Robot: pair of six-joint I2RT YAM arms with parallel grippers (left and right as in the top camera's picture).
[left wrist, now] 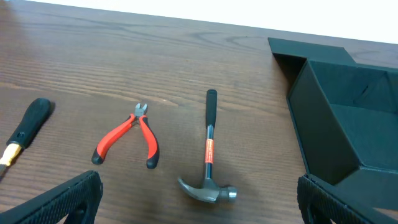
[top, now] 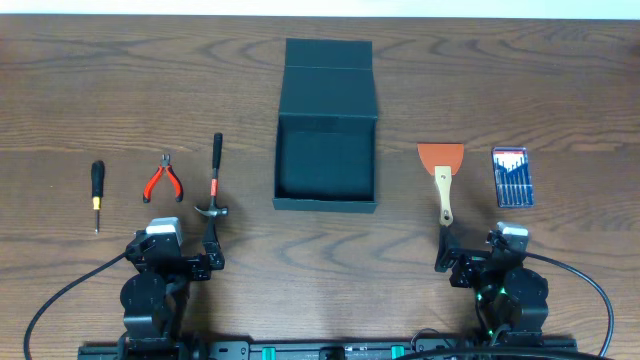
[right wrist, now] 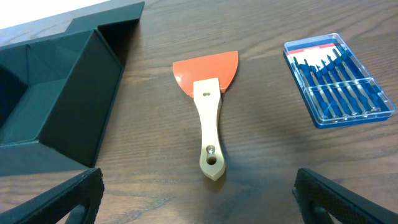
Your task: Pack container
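Container (top: 326, 205) sits open and empty mid-table, nearer the far edge. Left gripper (left wrist: 199, 208) and right gripper (right wrist: 198, 182) hover at the near edge, fingers spread wide, holding nothing. Best start: close squarely across the hammer (left wrist: 210, 146) or scraper (right wrist: 208, 118) handle, mid-length, for balance.

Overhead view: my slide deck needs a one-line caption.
Open, empty container centred; screwdriver, pliers, hammer left, scraper, tool case right; left pincer, right pincer open.
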